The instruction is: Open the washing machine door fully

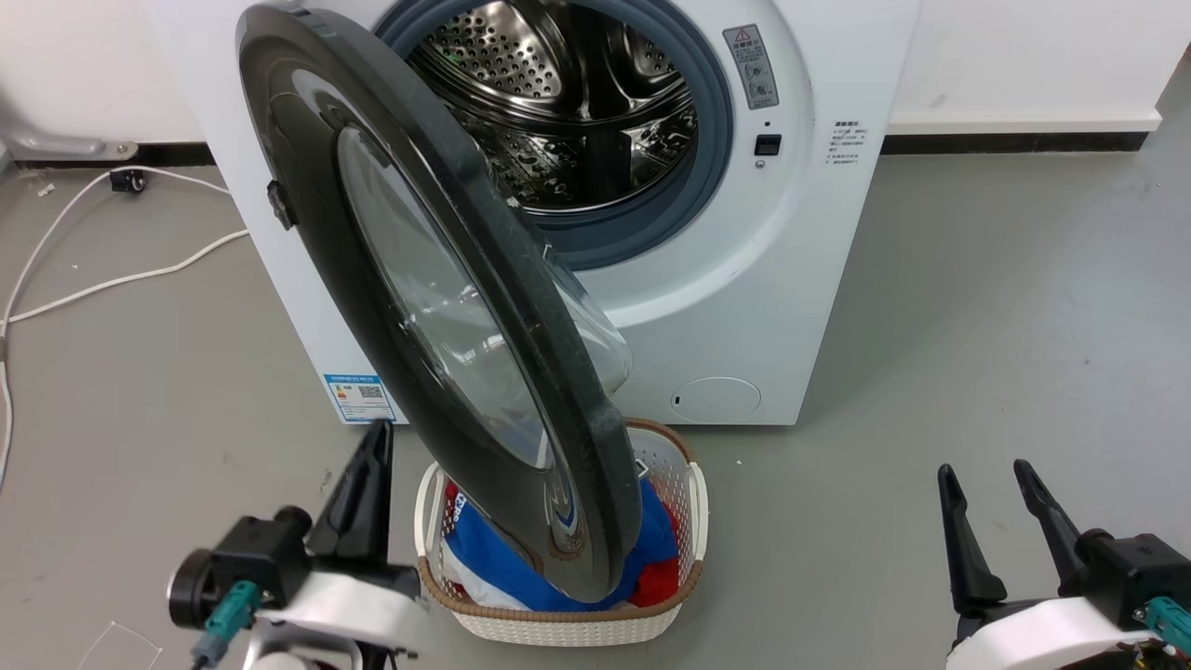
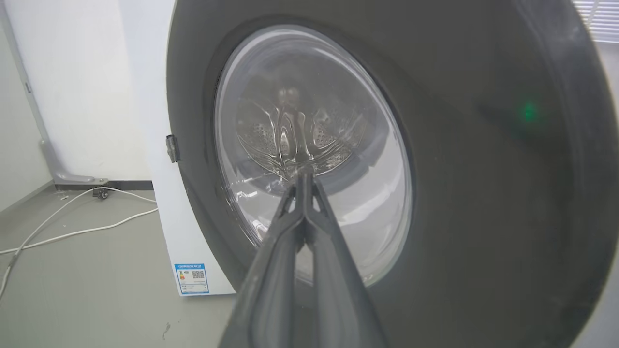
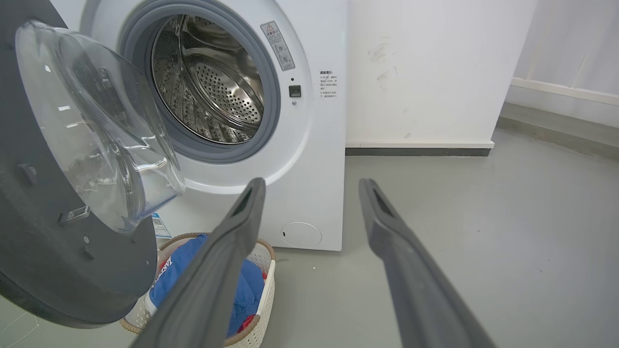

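Now, glossy black washing machine door half-open; left fingers together; right fingers apart.

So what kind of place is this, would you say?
Likely a laundry corner, home or test lab: a white boxy front-loading washing machine with its round glossy black door swung open, a white woven-rim plastic basket of clothes before it, on bare grey floor.

The smooth grey floor carries the white washing machine, which stands against the wall. Just in front of it sits a white laundry basket holding clothes. On the robot's left, 2 white cables trail across the floor.
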Motion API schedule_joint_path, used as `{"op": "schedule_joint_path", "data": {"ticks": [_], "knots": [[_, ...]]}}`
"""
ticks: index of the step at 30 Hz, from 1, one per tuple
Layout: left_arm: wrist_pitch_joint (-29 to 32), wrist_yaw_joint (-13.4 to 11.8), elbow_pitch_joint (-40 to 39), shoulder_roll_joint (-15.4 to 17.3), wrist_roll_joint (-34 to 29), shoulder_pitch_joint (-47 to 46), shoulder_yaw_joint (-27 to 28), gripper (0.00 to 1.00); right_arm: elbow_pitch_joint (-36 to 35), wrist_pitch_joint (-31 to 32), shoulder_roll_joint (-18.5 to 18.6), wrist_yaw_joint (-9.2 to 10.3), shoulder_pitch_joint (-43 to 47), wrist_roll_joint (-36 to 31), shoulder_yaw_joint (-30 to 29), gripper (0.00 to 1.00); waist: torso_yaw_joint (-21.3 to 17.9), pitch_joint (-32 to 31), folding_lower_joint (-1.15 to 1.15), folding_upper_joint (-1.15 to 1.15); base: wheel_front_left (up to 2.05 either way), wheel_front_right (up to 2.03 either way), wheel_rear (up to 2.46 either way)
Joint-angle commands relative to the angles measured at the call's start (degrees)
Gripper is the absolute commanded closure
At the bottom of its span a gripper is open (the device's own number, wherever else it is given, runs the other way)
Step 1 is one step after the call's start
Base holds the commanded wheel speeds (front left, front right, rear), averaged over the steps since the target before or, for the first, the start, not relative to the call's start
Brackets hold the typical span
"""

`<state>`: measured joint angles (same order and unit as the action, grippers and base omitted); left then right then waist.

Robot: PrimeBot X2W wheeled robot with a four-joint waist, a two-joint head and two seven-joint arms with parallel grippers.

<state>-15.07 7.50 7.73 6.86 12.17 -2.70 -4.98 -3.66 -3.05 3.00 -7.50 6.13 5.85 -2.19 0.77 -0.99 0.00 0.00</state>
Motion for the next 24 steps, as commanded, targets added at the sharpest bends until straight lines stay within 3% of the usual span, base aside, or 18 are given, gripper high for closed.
{"op": "schedule_joint_path", "data": {"ticks": [1,15,24], "knots": [[-0.14,-0.02,-1.8,-0.47,-0.09,-1.55,0.87,1.0,-0.31,0.07,-0.23,0.01,0.17,0.27,-0.04,0.0,0.14,0.04,0.0,0.0,0.0,0.0,0.0],[0.71,-1.17,-17.13,-1.37,-1.1,-12.24,1.19,1.0,-0.14,-0.07,-0.22,0.01,0.14,0.43,-0.17,0.0,0.92,-0.66,0.0,0.0,0.0,0.0,0.0],[5.39,-0.95,-28.66,-3.06,-0.41,-18.71,-9.0,1.0,0.03,-0.15,-0.22,0.01,1.18,0.31,-0.78,0.0,1.4,-1.26,0.0,0.0,0.0,0.0,0.0]]}}
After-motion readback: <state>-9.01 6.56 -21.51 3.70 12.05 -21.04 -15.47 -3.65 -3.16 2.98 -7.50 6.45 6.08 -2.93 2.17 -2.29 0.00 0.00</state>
